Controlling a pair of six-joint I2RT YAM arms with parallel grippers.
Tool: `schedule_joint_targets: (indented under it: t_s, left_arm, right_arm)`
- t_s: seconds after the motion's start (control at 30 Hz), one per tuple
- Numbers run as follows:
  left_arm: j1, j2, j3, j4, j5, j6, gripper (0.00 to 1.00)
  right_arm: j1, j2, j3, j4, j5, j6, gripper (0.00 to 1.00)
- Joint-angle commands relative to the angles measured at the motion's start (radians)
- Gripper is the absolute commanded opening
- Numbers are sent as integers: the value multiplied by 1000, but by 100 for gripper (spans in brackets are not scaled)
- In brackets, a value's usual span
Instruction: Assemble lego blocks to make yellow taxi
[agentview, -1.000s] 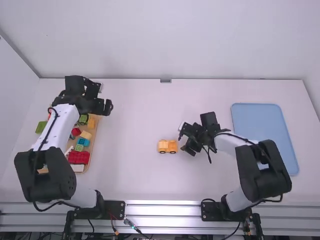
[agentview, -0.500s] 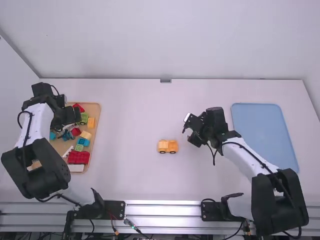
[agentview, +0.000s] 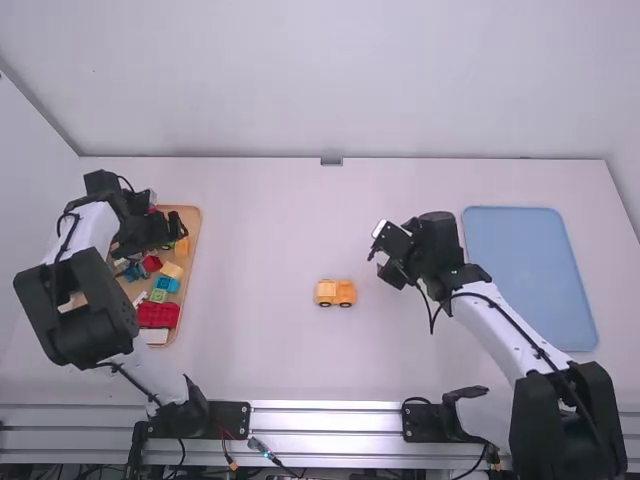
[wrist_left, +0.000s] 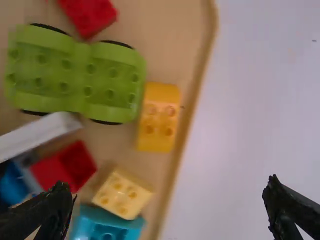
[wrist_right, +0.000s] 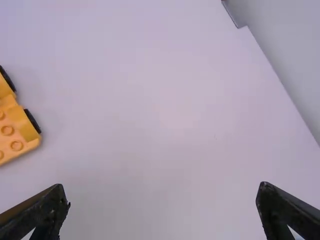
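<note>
Just inside the tan tray's (agentview: 190, 215) right edge, the yellow-orange brick (wrist_left: 159, 117) lies lengthwise along that edge, nearest the left claw (wrist_left: 166, 205) — spread, its fingertips likely best closed on the two short ends. Right claw (wrist_right: 162, 202), also spread, is beside the mid-bench toy car (agentview: 335, 292).

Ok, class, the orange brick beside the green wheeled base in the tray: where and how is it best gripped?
I'd come from straight above and pinch the orange brick by its two short ends, one finger at each. The green wheeled base crowds one long side and the tray's rim runs near the other, while both ends look free.
</note>
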Motion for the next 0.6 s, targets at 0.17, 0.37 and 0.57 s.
schedule_joint_targets:
  t_s: [0.17,0.37,0.57]
  left_arm:
    - [1,3,-5,6,11,-335,99]
    - [-43,34,-5,-42,-214,-558,99]
    - [-76,72,-5,-72,-307,-668,99]
  right_arm:
    - [-4,-12,-3,46,5,55,99]
    - [-5,-12,-3,64,5,55,99]
    - [-5,-12,-3,69,6,55,99]
